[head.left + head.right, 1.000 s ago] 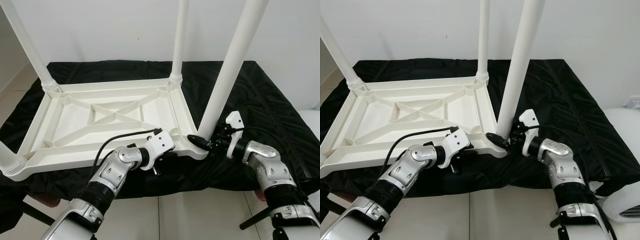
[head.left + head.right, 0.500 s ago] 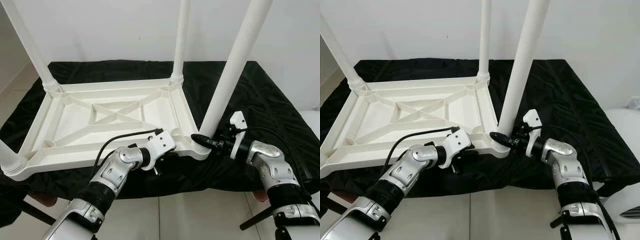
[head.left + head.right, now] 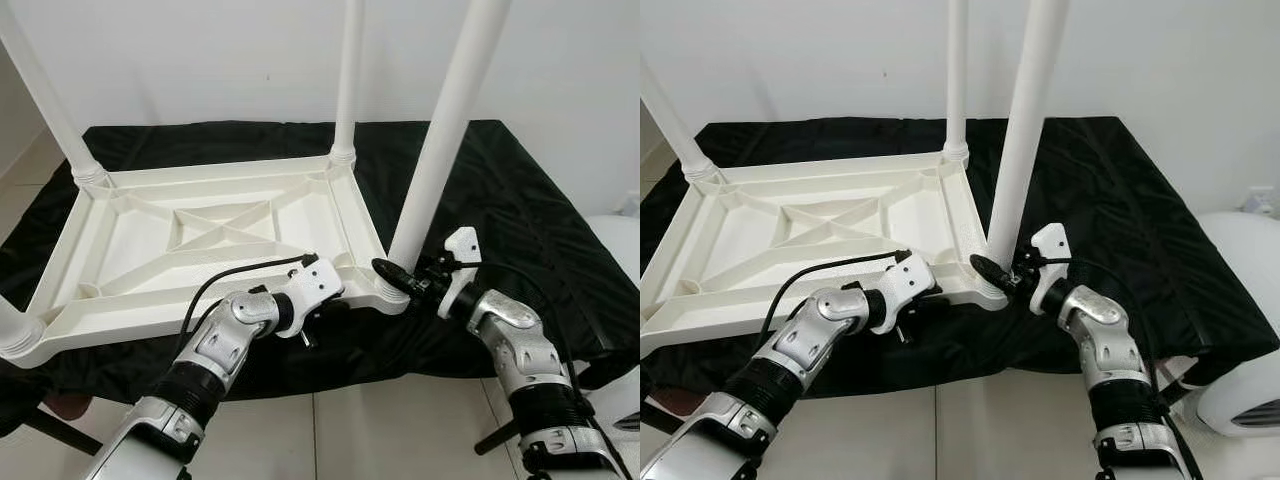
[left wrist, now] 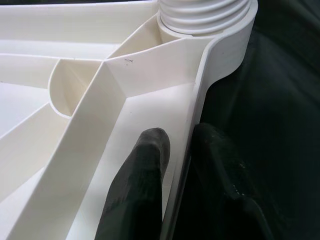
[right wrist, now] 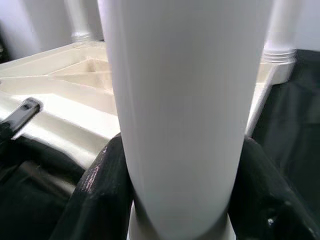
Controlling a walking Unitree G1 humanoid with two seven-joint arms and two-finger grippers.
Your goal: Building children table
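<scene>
Children table top (image 3: 200, 235), white plastic, lies upside down on black cloth (image 3: 520, 200), ribs up, legs standing at its corners. No writing or labels readable anywhere. Right gripper (image 5: 175, 200) clamps the near-right leg (image 3: 440, 150) low, just above its corner socket, one finger each side. Left gripper (image 4: 180, 165) pinches the table's near rim (image 4: 197, 120) beside that socket, one finger inside, one outside. Near edge sits close to the cloth's front edge; tile floor (image 3: 350, 440) below, wall close behind.
</scene>
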